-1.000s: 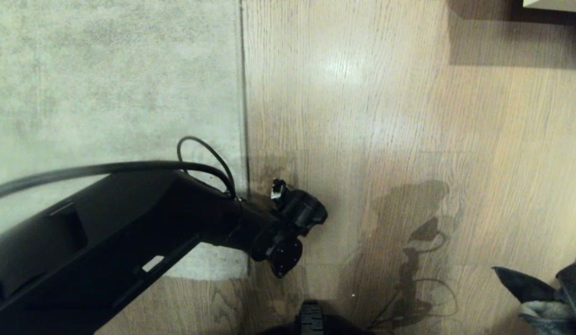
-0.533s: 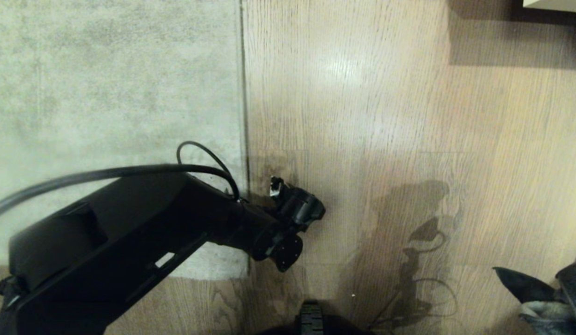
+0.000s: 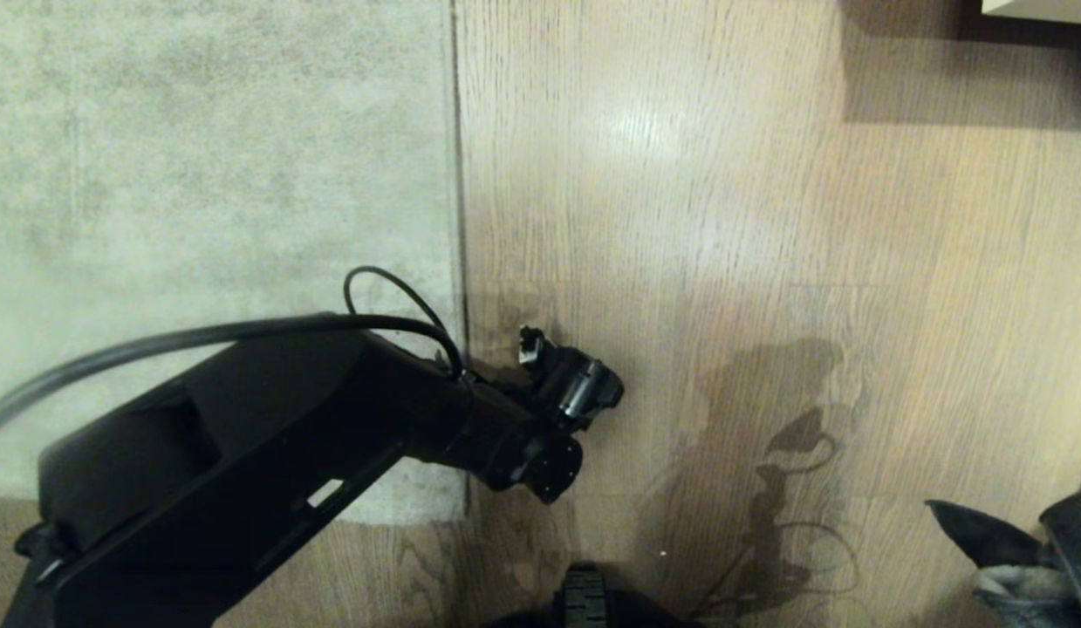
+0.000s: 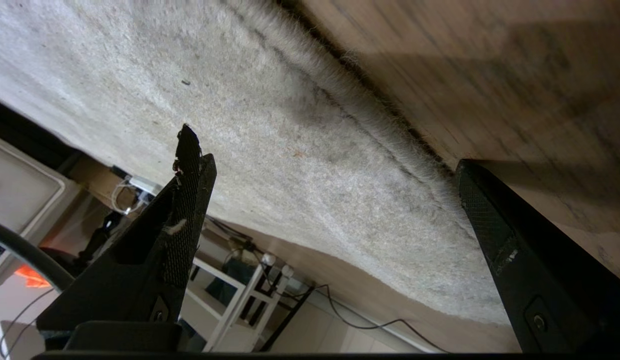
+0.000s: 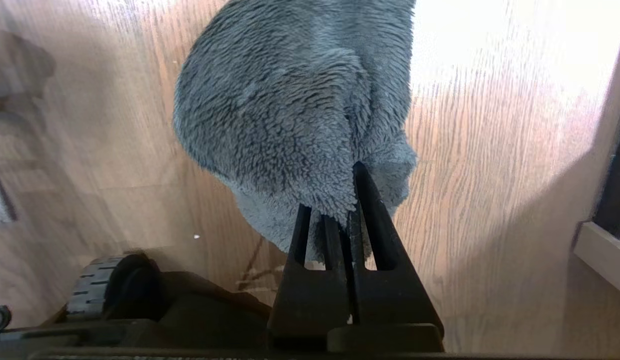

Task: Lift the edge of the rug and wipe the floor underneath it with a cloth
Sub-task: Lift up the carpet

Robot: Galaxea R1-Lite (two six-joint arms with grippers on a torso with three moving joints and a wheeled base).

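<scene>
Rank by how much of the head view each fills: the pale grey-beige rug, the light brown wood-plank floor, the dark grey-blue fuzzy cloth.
1. Light brown wood-plank floor, the largest share.
2. Pale grey-beige rug, somewhat less, and partly hidden by the left arm.
3. Dark grey-blue fuzzy cloth, only a corner showing at the frame's edge, so its true size is unclear.

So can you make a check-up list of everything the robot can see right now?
Surface: floor, wood planks, shiny patch.
Job's things: rug edge lies flat on the floor; cloth pinched in the right claw.
Clutter: loose cables, small white objects and an orange item in the background.
Grippers: left claw open, straddling the rug edge; right claw shut on the cloth.
Cables: black cable looping over the left arm.
Surroundings: pale furniture corner.
</scene>
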